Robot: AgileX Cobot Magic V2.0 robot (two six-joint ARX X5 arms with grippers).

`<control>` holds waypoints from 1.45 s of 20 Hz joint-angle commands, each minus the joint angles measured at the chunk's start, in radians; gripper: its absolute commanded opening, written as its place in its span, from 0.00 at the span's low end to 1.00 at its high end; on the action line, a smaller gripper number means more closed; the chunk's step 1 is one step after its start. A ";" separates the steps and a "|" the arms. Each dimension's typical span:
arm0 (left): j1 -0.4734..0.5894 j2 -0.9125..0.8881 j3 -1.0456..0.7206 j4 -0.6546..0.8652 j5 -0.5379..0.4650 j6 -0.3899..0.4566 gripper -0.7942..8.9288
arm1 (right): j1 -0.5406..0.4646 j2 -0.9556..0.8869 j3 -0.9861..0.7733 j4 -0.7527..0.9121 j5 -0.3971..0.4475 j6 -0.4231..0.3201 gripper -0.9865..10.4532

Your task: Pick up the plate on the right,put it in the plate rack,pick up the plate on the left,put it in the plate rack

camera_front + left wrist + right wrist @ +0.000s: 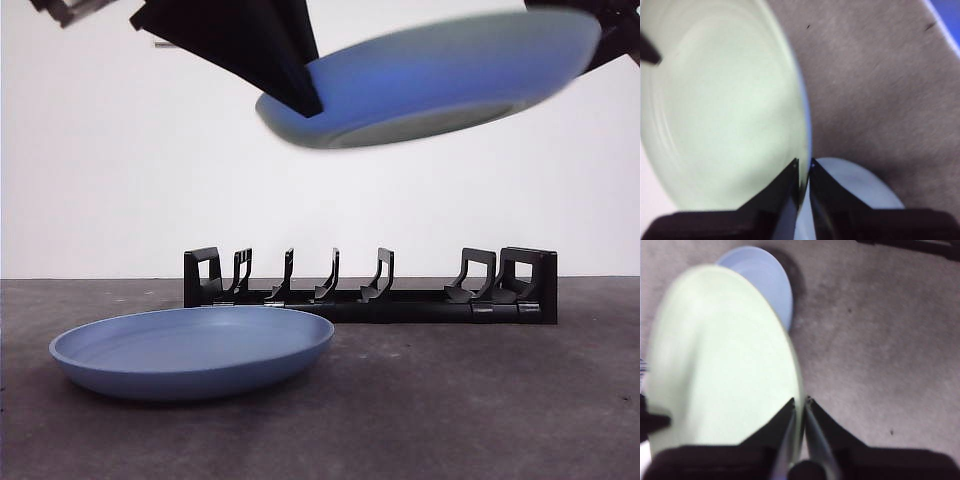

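Note:
A blue plate (pixel 440 75) hangs high above the table, tilted with its right side up and blurred. My left gripper (pixel 305 100) is shut on its left rim, and my right gripper (pixel 598 40) is shut on its right rim. In the left wrist view the held plate (pixel 725 105) looks pale, with the left gripper (pixel 804 167) clamped on its edge. The right wrist view shows the same for the right gripper (pixel 800 407) and the plate (pixel 720 360). A second blue plate (pixel 190 352) lies flat on the table at the left. The black plate rack (pixel 370 295) stands behind it with nothing between its prongs.
The table (pixel 480 400) is dark grey, and a white wall rises behind the rack. The lying plate (pixel 765 280) shows past the held one in the right wrist view, and the lying plate (pixel 855 185) sits under the left jaws.

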 commanded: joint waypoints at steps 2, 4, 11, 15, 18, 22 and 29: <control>-0.018 0.000 0.001 -0.015 -0.011 -0.079 0.07 | -0.001 -0.002 0.035 0.017 -0.006 -0.003 0.39; -0.024 0.000 0.001 -0.023 -0.011 -0.088 0.07 | -0.001 -0.002 0.062 0.017 -0.006 -0.003 0.42; -0.013 0.000 0.001 -0.020 0.085 -0.253 0.07 | -0.002 -0.025 0.272 0.015 0.106 0.023 0.42; 0.067 0.000 0.001 0.111 0.222 -0.463 0.07 | -0.001 -0.124 0.352 0.018 0.377 0.023 0.42; 0.179 -0.002 0.001 0.324 0.339 -0.656 0.07 | -0.001 -0.200 0.344 -0.019 0.407 0.019 0.42; 0.342 -0.002 0.001 0.544 0.447 -0.894 0.07 | -0.001 -0.232 0.341 -0.142 0.397 -0.003 0.42; 0.600 0.035 0.001 0.698 0.628 -1.076 0.07 | 0.000 -0.231 0.166 -0.136 0.217 -0.005 0.42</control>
